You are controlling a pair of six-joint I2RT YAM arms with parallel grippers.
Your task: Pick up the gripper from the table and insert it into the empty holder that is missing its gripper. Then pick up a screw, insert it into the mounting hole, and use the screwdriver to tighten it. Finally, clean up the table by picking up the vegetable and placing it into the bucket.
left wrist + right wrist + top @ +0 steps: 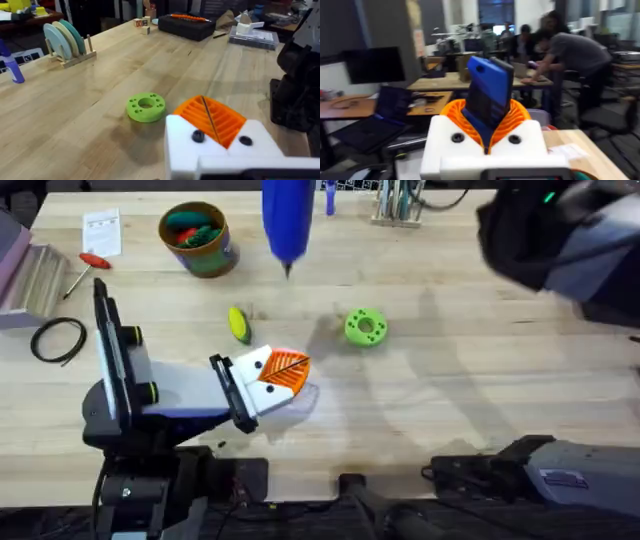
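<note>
A pale wooden tabletop (450, 410) carries everything, with an office of desks and monitors behind it in the right wrist view. At far left lie a small red-handled screwdriver (88, 268) and a black cable loop (58, 338). Farther in, the short round green bucket (199, 240) with the tan rim holds red and green toys. The yellow oblong toy vegetable (239, 324) with a green end lies just beyond the left gripper (283, 374), whose white fingers with orange ribbed pads rest low over the table, pressed together with nothing between them. The thick blue pen-shaped screwdriver (286, 222) hangs bit-down above the table, clamped in the right gripper (487, 131). A bright green round disc (365, 327) with holes sits to the right.
</note>
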